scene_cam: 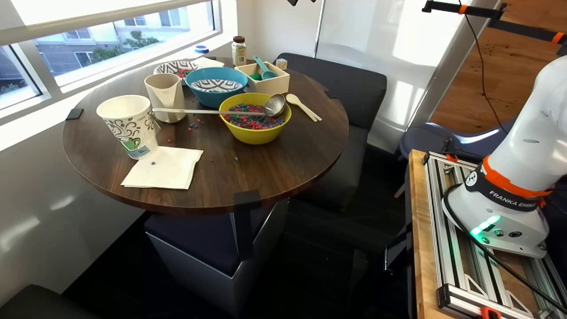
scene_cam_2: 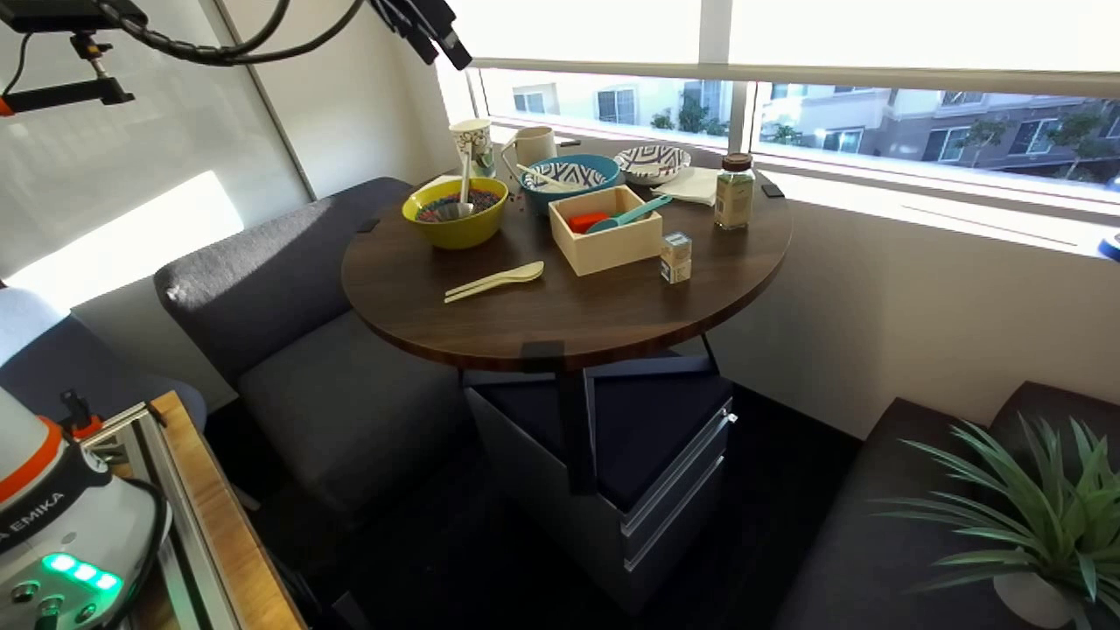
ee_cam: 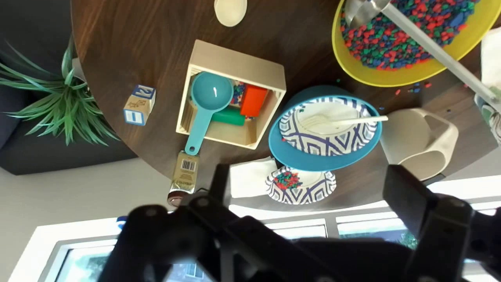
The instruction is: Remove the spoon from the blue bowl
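The blue bowl (ee_cam: pixel 303 161) stands on the round table with a patterned lining inside. It also shows in both exterior views (scene_cam: pixel 214 98) (scene_cam_2: pixel 604 166). A pale spoon-like utensil (ee_cam: pixel 348 122) lies in it, its handle resting over the rim towards the mug; its head looks slightly forked. An exterior view shows this utensil (scene_cam_2: pixel 549 178) too; in an exterior view (scene_cam: pixel 216 75) of the bowl it is hidden. My gripper (ee_cam: pixel 311 186) is open and empty, high above the table and apart from the bowl. It also shows at the top of an exterior view (scene_cam_2: pixel 444 54).
A yellow bowl (scene_cam: pixel 254 137) holds coloured bits and a ladle (scene_cam: pixel 275 105). A wooden box (scene_cam_2: pixel 612 254) with a teal scoop (scene_cam_2: pixel 647 208), a mug (ee_cam: pixel 415 141), paper cup (scene_cam: pixel 128 119), jar (scene_cam_2: pixel 733 192), small block (scene_cam_2: pixel 675 258), patterned plate (ee_cam: pixel 309 194) and wooden cutlery (scene_cam_2: pixel 499 278) stand around.
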Robot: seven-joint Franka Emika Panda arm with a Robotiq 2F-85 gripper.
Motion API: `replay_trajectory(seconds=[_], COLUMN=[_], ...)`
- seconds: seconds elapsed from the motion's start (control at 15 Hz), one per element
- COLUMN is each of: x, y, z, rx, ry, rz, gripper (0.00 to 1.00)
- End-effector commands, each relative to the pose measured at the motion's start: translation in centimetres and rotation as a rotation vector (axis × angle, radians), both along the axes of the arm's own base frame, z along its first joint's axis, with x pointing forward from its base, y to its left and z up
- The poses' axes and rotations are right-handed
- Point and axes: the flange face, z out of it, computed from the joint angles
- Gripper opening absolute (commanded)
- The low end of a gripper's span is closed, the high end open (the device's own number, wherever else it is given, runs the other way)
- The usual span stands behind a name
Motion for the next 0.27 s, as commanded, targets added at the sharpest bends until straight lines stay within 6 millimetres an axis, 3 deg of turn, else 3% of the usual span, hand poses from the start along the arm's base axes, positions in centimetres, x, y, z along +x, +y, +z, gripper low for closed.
replay_trajectory(seconds=[0.0,0.2], x=[-0.23,-0.23], y=[-0.29,-0.29], z=[0.66,0.66], rx=[0.002,0.003], ry=[-0.006,-0.006], rz=[0.001,0.003], gripper=[1.00,1.00])
